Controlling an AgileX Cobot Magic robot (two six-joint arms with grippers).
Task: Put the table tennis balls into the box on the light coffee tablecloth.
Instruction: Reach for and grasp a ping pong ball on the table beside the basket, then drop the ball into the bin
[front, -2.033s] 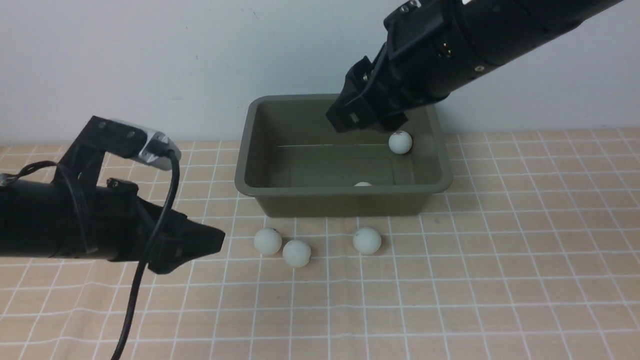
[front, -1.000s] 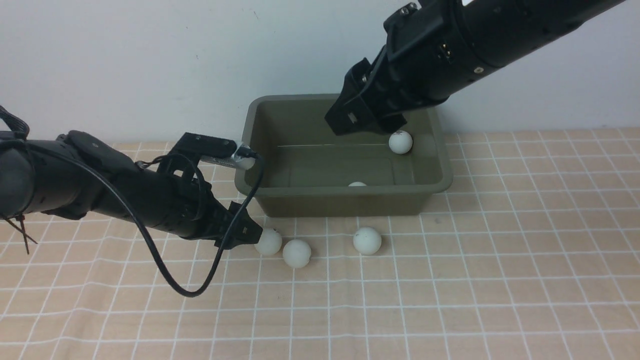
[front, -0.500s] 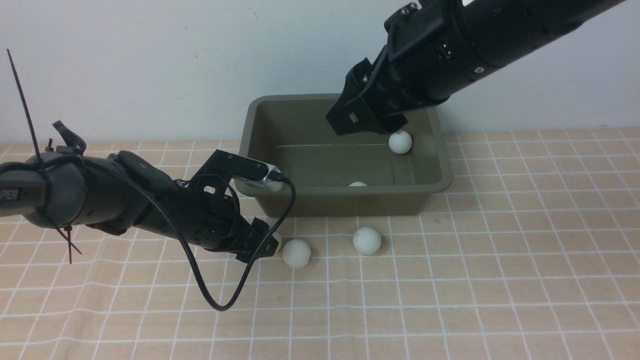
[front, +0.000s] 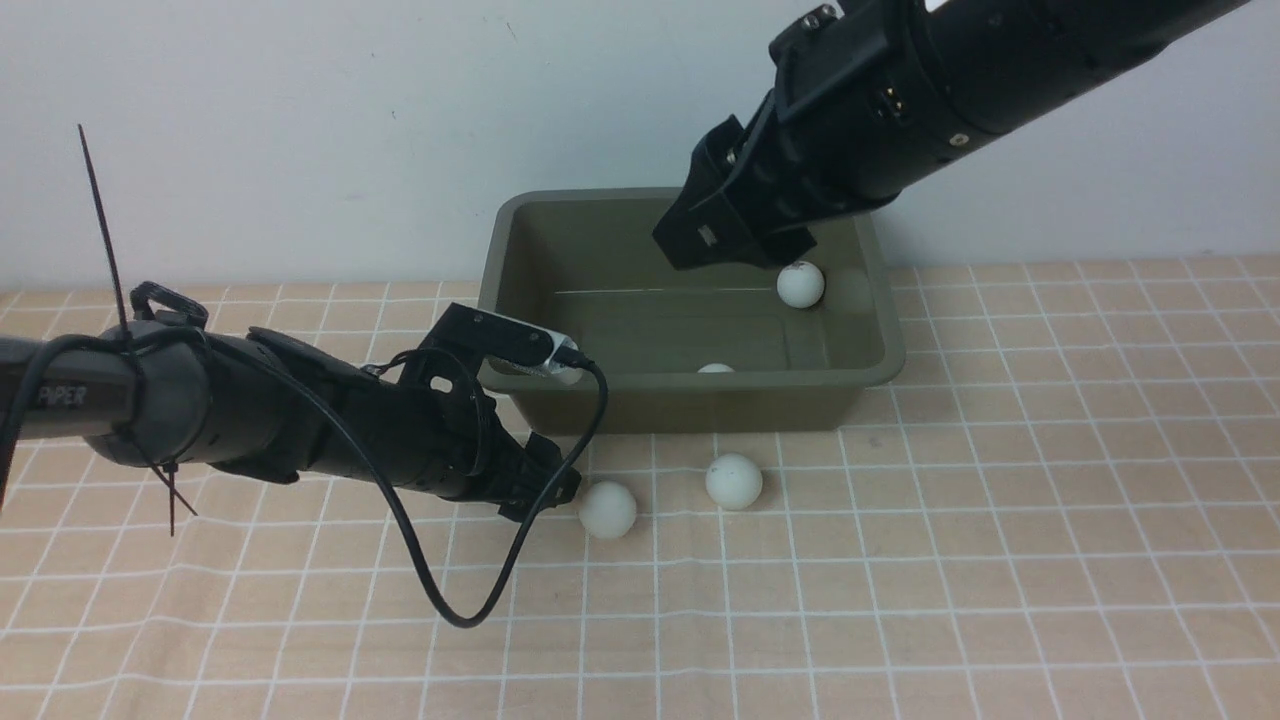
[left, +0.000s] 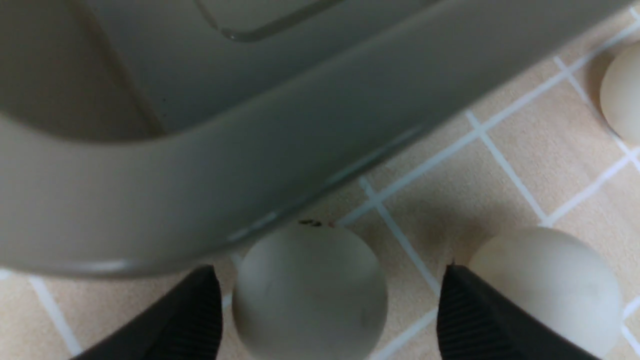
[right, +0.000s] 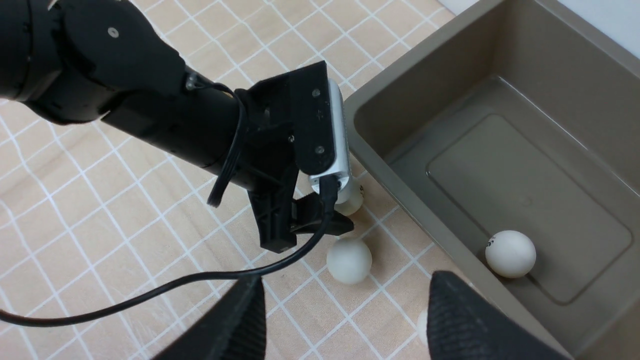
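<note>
The olive-green box (front: 600, 379) stands at the back of the light coffee tablecloth (front: 900, 560). Two table tennis balls lie inside it: one at the back right (front: 800, 284), one half hidden behind the front wall (front: 714, 368). Two balls (front: 607, 509) lie on the cloth in front of the box (front: 733, 481). My left gripper (front: 555, 487) is open and low on the cloth, with its jaws on either side of a third ball (left: 310, 295), next to the box's wall (left: 200, 165). My right gripper (front: 712, 238) is open and empty above the box.
A white wall rises right behind the box. The left arm's black cable (front: 470, 610) loops down onto the cloth. In the left wrist view, a neighbouring ball (left: 545, 285) lies just outside one finger (left: 465, 315).
My left arm has swung in from the left and come down, so its open jaws now straddle the leftmost ball. The middle ball has shifted slightly right. The right arm has not moved.
</note>
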